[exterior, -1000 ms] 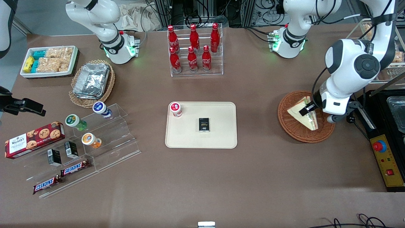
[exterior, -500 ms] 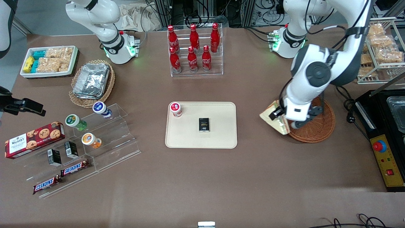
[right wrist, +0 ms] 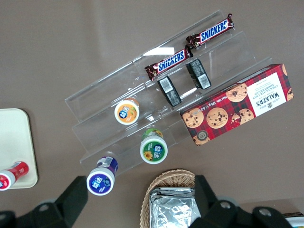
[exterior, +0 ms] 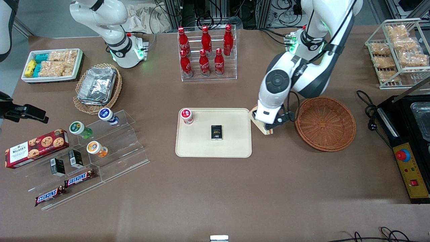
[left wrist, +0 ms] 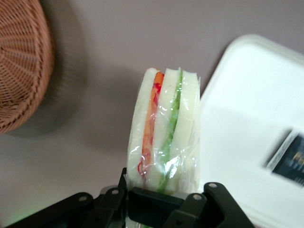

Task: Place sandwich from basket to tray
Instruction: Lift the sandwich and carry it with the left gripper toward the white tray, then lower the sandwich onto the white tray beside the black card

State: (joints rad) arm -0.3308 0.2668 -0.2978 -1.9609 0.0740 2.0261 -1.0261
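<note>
Claw [exterior: 265,126]: left arm's, clamped on the sandwich [exterior: 259,121], held above the desk [exterior: 215,188] between basket [exterior: 325,123] and tray [exterior: 213,132], just beside the tray's edge toward the working arm's end. Sandwich: wrapped in clear film; in the wrist view it [left wrist: 165,142] stands on edge between the black fingers [left wrist: 152,205], white bread with orange-red and green filling showing. Basket: reddish-brown wicker, round, nothing in it. Tray: beige, rounded corners, carrying a red-capped jar [exterior: 186,116] at the corner farther from the front camera and a small black box [exterior: 216,132] near its middle.
</note>
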